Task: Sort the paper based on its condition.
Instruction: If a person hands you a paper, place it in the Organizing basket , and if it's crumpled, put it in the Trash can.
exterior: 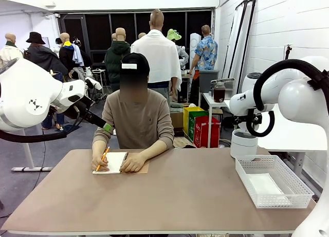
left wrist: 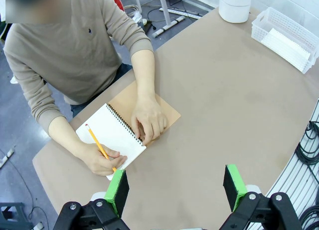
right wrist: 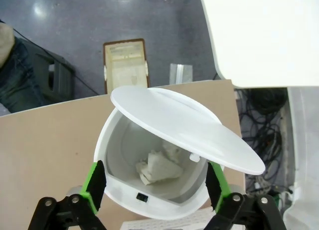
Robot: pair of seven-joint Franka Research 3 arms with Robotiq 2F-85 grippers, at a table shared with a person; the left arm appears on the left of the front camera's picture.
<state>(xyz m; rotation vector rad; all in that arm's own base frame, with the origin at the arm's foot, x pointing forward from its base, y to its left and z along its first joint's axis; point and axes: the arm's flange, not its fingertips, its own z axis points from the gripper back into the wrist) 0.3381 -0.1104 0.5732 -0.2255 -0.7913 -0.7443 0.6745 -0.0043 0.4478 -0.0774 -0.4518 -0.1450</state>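
Observation:
Flat white sheets of paper [exterior: 264, 184] lie in a white mesh basket [exterior: 278, 199] at the table's right, seen again as paper [left wrist: 285, 43] in the basket [left wrist: 258, 29] from the left wrist. Crumpled paper [right wrist: 159, 165] sits at the bottom of a round white bin [right wrist: 118, 151] whose lid [right wrist: 189, 125] is tipped open. My right gripper [right wrist: 154, 187] hangs open just above that bin, its fingers apart on either side. My left gripper [left wrist: 177, 187] is open and holds nothing, raised over the table's left, looking down at the person.
Across the table a person writes with a yellow pencil [exterior: 103, 158] in a spiral notebook [exterior: 112, 162] with a brown cover, the other hand [left wrist: 147, 120] pressing on it. The bin [exterior: 242, 143] stands at the back right, just behind the basket. Bare brown tabletop [exterior: 180, 196] spreads across the middle.

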